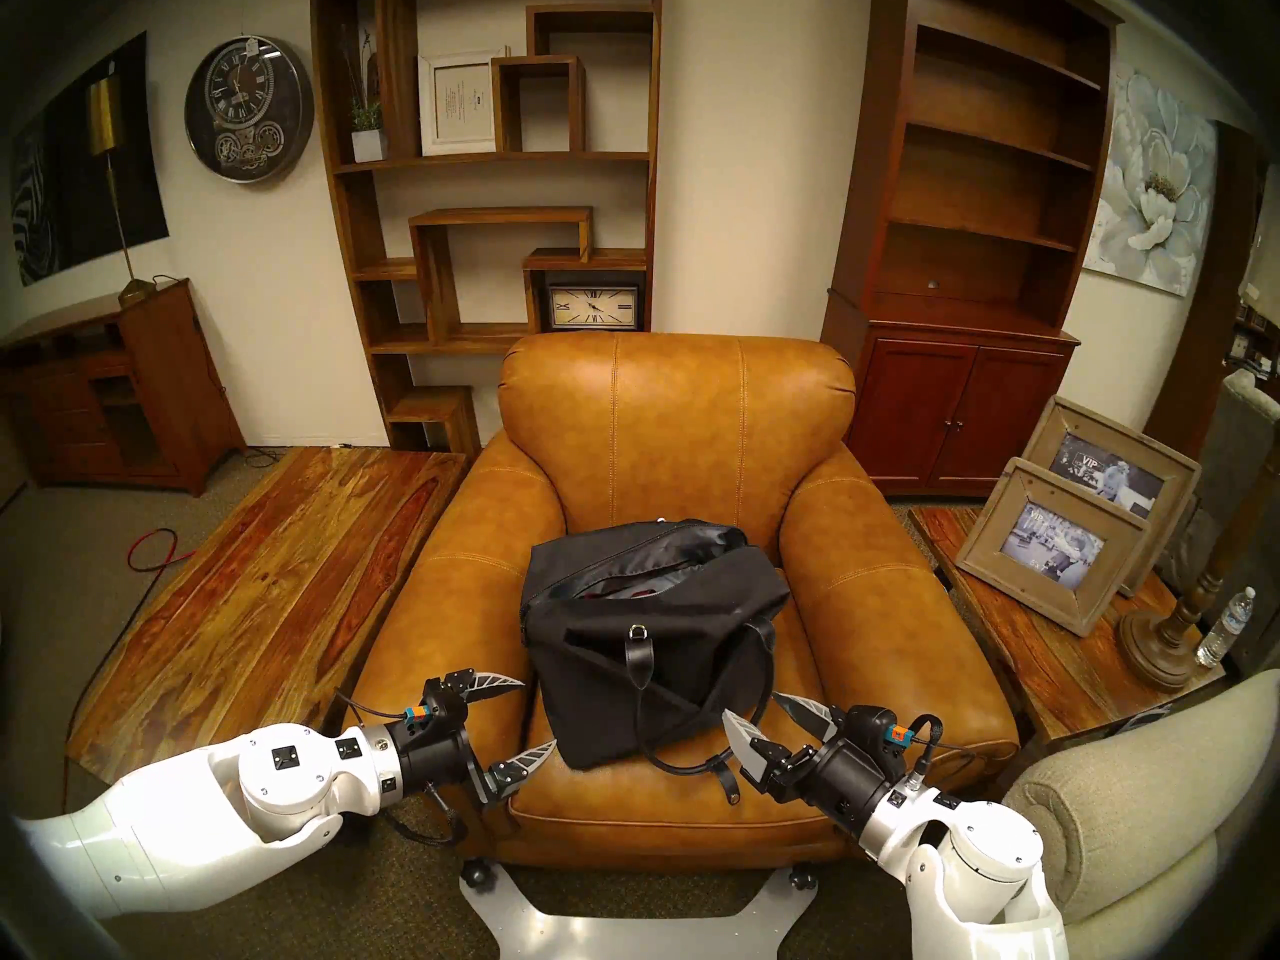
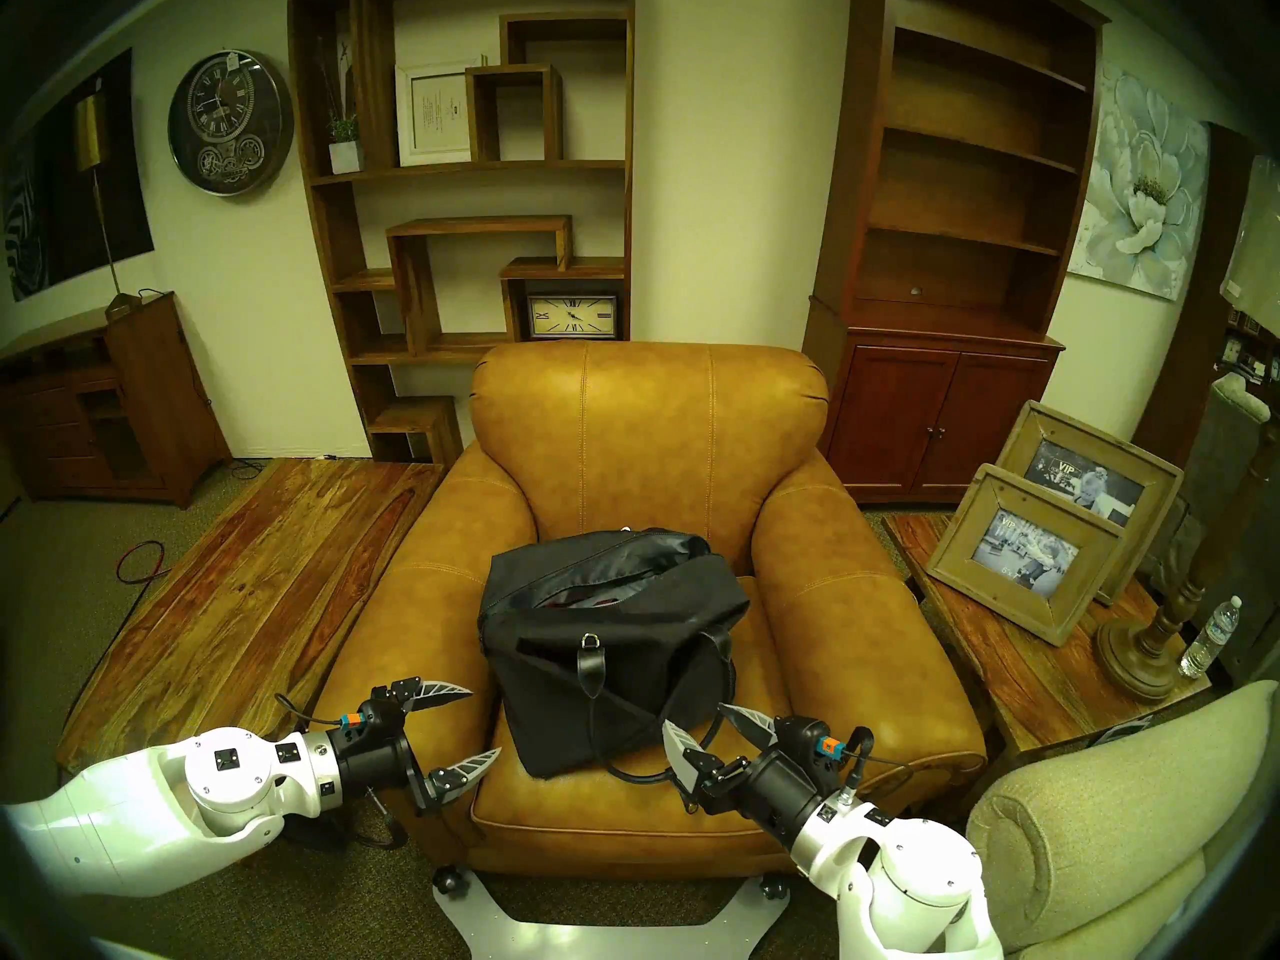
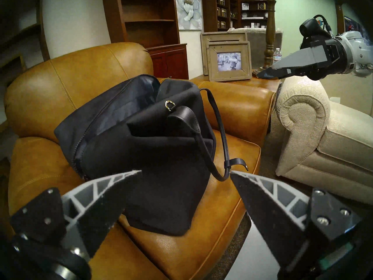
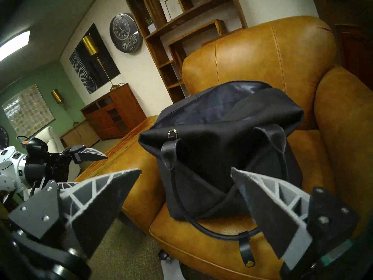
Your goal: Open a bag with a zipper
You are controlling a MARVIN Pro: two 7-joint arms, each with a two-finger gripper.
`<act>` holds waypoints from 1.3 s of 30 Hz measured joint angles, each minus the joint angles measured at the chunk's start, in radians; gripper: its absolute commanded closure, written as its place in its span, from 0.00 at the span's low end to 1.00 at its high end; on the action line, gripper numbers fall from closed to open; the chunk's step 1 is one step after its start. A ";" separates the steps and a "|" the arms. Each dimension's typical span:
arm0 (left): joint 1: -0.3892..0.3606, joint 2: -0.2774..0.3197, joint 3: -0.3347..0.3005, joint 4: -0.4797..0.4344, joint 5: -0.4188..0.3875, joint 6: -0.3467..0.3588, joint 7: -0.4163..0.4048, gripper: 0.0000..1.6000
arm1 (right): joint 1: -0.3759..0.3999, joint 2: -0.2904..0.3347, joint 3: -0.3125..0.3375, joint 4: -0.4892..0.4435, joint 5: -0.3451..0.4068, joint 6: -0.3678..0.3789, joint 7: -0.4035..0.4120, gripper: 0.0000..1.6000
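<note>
Bag (image 1: pixel 651 633) lies unzipped, long axis slanting left-near to right-far; both grippers spread wide, grasping nothing

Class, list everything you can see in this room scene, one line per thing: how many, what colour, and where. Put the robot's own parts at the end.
bag: one, black, on the armchair seat, top gaping open
zipper: one, dark, along the bag's open top
armchair: one, tan leather, centre
shelf units: two, brown wood, against the back wall
wall clock: one, dark, left of the shelves
mantel clock: one, cream face, low shelf
picture frames: two, pale wood, on the right side table
water bottle: one, clear, same table
sofa: one, beige, right
left gripper: fingers open, empty, near the bag
right gripper: fingers open, empty, by the handles
</note>
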 measured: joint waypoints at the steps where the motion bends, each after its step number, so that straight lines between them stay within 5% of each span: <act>1: 0.003 -0.002 0.000 0.001 0.003 -0.008 0.004 0.00 | -0.004 0.003 -0.002 -0.009 0.000 0.021 -0.008 0.00; 15: 0.028 -0.015 -0.002 0.006 0.026 -0.063 0.035 0.00 | -0.007 0.029 -0.010 -0.083 0.002 0.273 -0.068 0.00; 39: 0.024 -0.017 -0.002 0.008 0.016 -0.073 0.037 0.00 | 0.005 0.032 -0.011 -0.094 0.003 0.306 -0.068 0.00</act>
